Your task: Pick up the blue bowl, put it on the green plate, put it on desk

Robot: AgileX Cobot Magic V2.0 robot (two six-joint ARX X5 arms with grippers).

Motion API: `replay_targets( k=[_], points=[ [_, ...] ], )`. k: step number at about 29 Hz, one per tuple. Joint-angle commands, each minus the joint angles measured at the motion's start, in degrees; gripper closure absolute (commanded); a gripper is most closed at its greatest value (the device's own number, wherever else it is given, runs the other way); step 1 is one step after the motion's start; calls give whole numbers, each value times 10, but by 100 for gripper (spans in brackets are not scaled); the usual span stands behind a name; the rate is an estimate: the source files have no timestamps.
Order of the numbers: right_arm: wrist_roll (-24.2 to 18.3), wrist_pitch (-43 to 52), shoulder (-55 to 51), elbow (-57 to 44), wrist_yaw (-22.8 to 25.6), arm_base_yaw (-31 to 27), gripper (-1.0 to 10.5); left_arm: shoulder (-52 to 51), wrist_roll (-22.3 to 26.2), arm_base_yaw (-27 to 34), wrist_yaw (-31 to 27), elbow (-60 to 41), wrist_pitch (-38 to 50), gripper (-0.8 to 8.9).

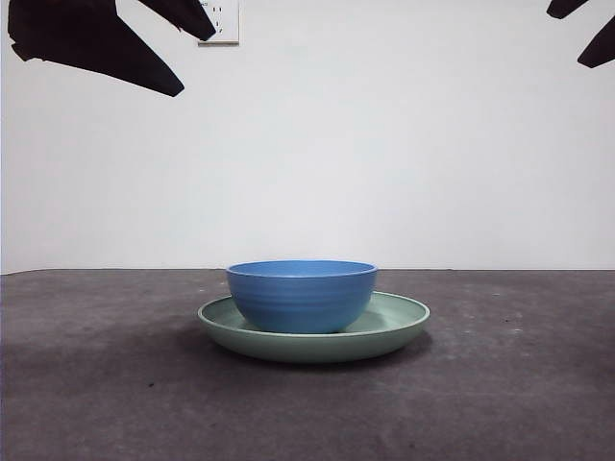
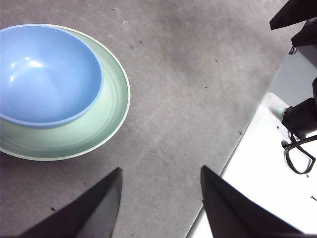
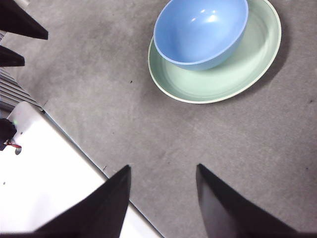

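The blue bowl [image 1: 302, 293] stands upright inside the green plate [image 1: 399, 322], a little off the plate's centre, in the middle of the desk [image 1: 96, 384]. In the left wrist view the bowl [image 2: 44, 74] and plate [image 2: 106, 114] lie well clear of my left gripper [image 2: 161, 171], which is open and empty. My right gripper [image 3: 163, 167] is also open and empty, apart from the bowl [image 3: 200, 29] and plate [image 3: 233, 74]. In the front view only dark arm parts [image 1: 91, 43] [image 1: 591, 34] show at the top corners.
A white wall with a socket [image 1: 219, 21] stands behind the desk. A white base [image 2: 257, 168] [image 3: 39, 183] borders the desk's edge near each arm, with a black cable [image 2: 298, 156] on one. Bare desk surrounds the plate.
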Motion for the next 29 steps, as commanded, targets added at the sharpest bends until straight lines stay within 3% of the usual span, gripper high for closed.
replay_targets(
  k=[1,6,7,10,29],
  points=[
    [-7,5,4,9,-1,4,736,3,1,-4,3,7,5,557],
    [-7,5,5,9,-1,4,737,3,1,-4,3,7,5,575],
    [-7,4,4,9,-1,4,751,3,1,-4,3,7,5,609],
    [-17,2,5,9,-1,4,944,3,1,-4,3,7,5,808],
    [-20,4,4,9,1,3,936,3,1,-4,3,7,5,804]
  ],
)
